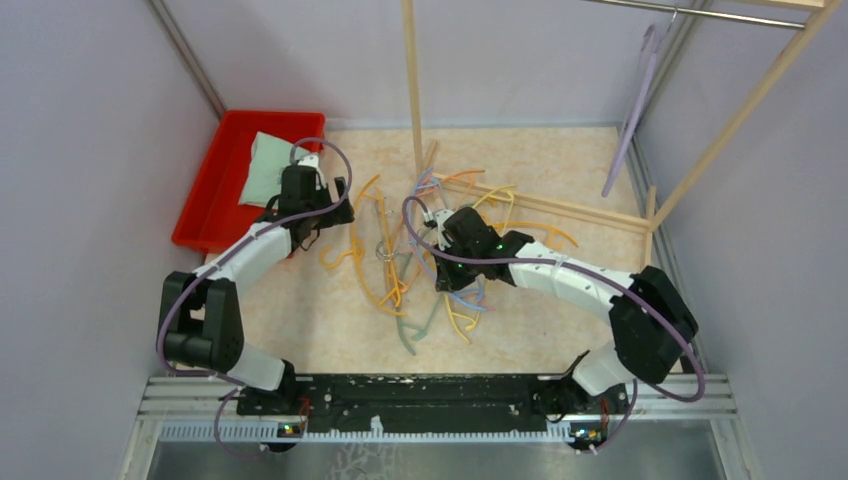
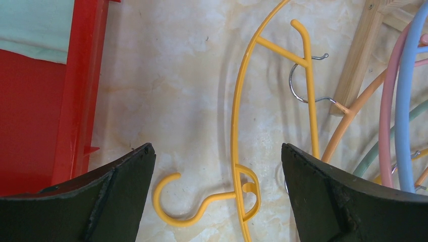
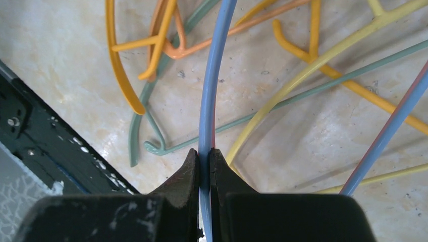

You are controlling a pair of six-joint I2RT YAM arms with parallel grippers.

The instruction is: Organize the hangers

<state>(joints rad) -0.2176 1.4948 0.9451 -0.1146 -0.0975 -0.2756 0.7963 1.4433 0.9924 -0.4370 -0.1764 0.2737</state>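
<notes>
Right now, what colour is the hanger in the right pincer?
Blue; the hanger shows best in the right wrist view.

**Camera layout: one overhead, two wrist**

Top view: high, behind the arm bases (image 1: 420, 398), looking down on the whole table (image 1: 300, 320). Left wrist: close, facing down beside the red bin (image 2: 81, 75), which the top view shares. Right wrist: closest, facing down along a blue hanger (image 3: 208, 91).

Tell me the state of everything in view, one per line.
left gripper, open, above the yellow hanger
right gripper, shut on the blue hanger
yellow hanger, flat on the table, ungripped
blue hanger, clamped in the right gripper
lavender hanger, hung on the rail
red bin, holds a pale cloth
</notes>
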